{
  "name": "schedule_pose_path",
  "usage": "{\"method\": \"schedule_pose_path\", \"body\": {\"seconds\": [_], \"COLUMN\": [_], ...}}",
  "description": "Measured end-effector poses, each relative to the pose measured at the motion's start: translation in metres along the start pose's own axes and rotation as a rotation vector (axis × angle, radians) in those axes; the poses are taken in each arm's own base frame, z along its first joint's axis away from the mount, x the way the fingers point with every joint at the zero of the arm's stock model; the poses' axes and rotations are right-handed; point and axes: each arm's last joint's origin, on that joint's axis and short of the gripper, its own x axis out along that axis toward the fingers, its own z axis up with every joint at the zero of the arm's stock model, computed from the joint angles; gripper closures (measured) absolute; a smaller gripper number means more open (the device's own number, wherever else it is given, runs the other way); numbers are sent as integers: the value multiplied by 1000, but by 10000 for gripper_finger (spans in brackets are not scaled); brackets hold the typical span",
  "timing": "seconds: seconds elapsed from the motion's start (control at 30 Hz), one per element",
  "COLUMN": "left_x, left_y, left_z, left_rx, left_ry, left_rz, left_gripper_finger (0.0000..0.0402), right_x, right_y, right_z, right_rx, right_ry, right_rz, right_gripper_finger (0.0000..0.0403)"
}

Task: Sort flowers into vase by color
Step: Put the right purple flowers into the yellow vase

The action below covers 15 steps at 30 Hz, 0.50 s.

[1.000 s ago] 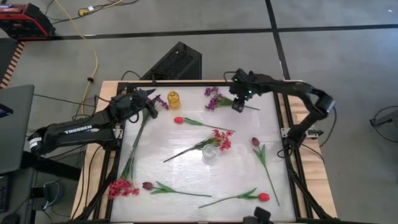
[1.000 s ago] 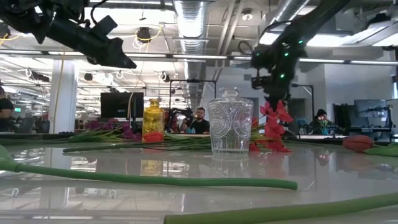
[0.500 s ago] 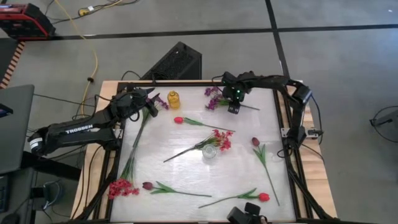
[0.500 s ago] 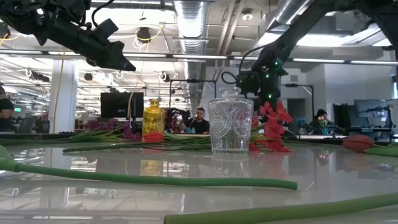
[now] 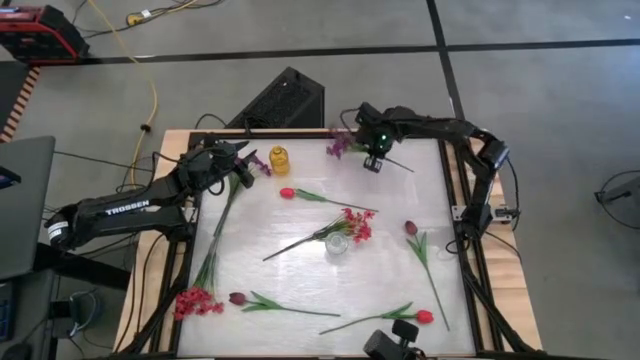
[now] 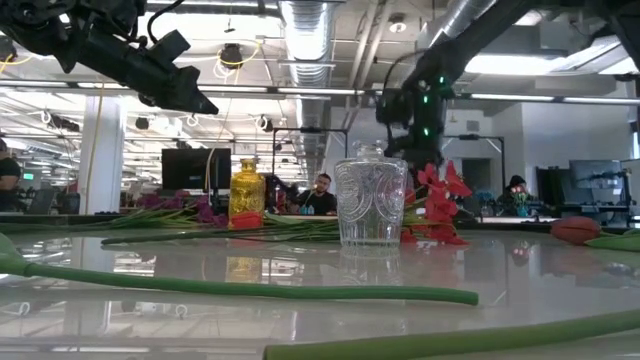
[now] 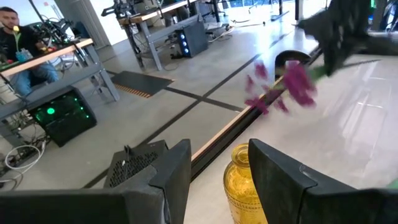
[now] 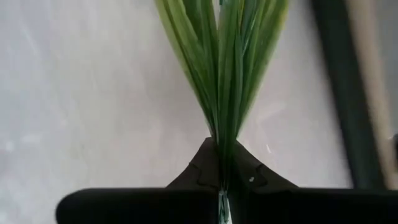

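Tabletop (image 5: 300, 270): white, flowers scattered all over.
Right gripper (image 5: 372, 160): pinching purple spray (image 5: 340, 146) stem near far edge.
Left gripper (image 5: 243, 168): spread, by yellow vase (image 5: 279, 158).
Risk: thin stem probably slips or swings, missing the vase.

Purple spray (image 7: 292, 84) blurred, perhaps lifted

Overhead and table-level cameras share the clear vase (image 5: 338, 243).

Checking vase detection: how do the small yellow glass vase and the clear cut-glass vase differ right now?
The small yellow glass vase stands at the table's far edge near the left gripper; the clear cut-glass vase sits mid-table. The yellow one is empty; the clear one has red flowers by it. Both stand upright.
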Motion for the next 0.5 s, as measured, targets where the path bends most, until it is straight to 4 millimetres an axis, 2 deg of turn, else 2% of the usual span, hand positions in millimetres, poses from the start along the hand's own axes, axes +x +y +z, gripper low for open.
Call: {"method": "schedule_pose_path", "body": {"seconds": [0.1, 0.27, 0.4, 0.5], "left_x": [0, 0, 0, 0], "left_y": [0, 0, 0, 0], "left_z": [0, 0, 0, 0], "left_rx": [0, 0, -1, -3], "left_ry": [0, 0, 1, 3], "left_rz": [0, 1, -2, -3], "left_gripper_finger": [251, 251, 251, 251], "right_x": [-29, -70, -87, -89], "right_y": [-2, -1, 9, 26], "right_z": [13, 43, 65, 81], "right_rx": [35, 80, 113, 88], "right_ry": [-220, -729, -1013, -1159], "right_rz": [35, 196, 268, 304], "right_gripper_finger": [357, 366, 366, 361]}}
